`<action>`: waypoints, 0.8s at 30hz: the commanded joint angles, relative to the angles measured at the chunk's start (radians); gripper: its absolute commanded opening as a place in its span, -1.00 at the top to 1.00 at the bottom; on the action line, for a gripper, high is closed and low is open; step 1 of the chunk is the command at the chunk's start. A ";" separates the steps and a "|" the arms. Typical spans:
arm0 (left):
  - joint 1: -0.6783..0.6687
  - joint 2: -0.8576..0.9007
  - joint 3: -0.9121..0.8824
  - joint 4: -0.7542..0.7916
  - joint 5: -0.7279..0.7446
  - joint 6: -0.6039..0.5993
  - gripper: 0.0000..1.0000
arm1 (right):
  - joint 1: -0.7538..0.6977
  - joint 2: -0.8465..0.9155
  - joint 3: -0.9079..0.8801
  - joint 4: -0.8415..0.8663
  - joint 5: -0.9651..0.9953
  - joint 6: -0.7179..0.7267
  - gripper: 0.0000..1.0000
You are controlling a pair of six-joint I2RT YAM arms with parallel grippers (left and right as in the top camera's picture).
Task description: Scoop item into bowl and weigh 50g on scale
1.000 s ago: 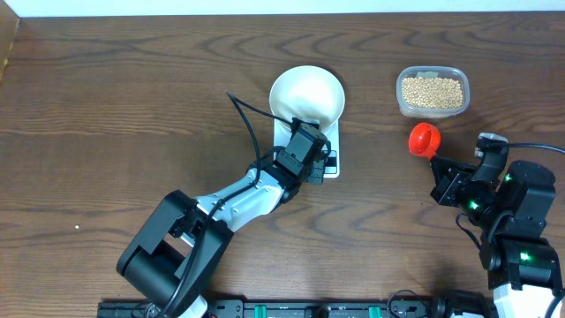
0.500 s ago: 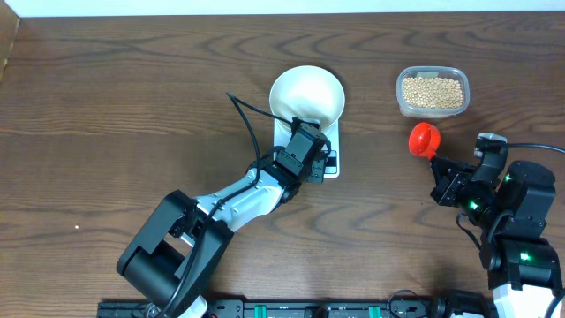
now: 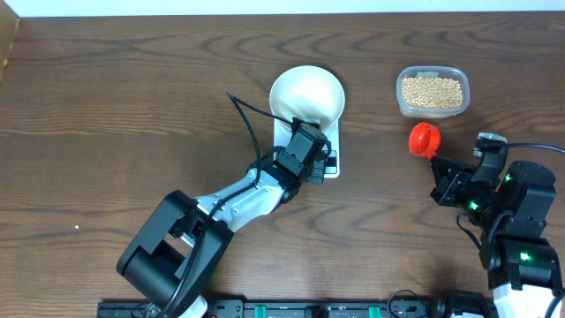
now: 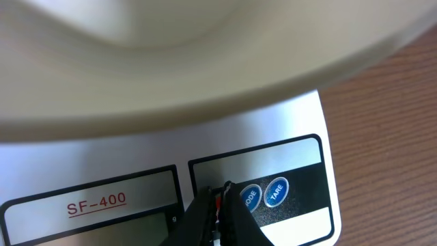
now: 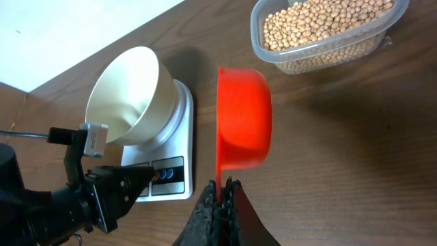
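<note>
We saw the white bowl [image 3: 306, 95] sitting on the white scale [image 3: 330, 141] near the middle of the counter, a little toward the far edge. The bowl overhung most of the scale's top. The left gripper [image 4: 218, 202] lay low over the near end of the scale, its jaws pressed together. Its tips were at the dark button strip, just beside two round blue buttons [image 4: 263, 193]. We could not tell whether the tips pressed on the strip.

The beans [image 3: 432, 92] lay in a clear plastic tub [image 3: 402, 108] near the far edge, toward the far right corner and well apart from the bowl. The right gripper [image 5: 220, 196] was clamped on the handle of a red scoop [image 3: 424, 140]. It held the scoop above the wood between the tub and the near right corner, just beside the tub.
</note>
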 commanded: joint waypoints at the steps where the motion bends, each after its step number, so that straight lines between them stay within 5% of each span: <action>1: -0.004 0.013 -0.005 0.000 -0.024 0.013 0.85 | -0.005 -0.006 0.013 -0.001 0.008 -0.020 0.98; 24: -0.004 0.013 -0.006 0.000 -0.024 0.013 0.85 | -0.005 -0.006 0.013 -0.002 0.008 -0.035 0.98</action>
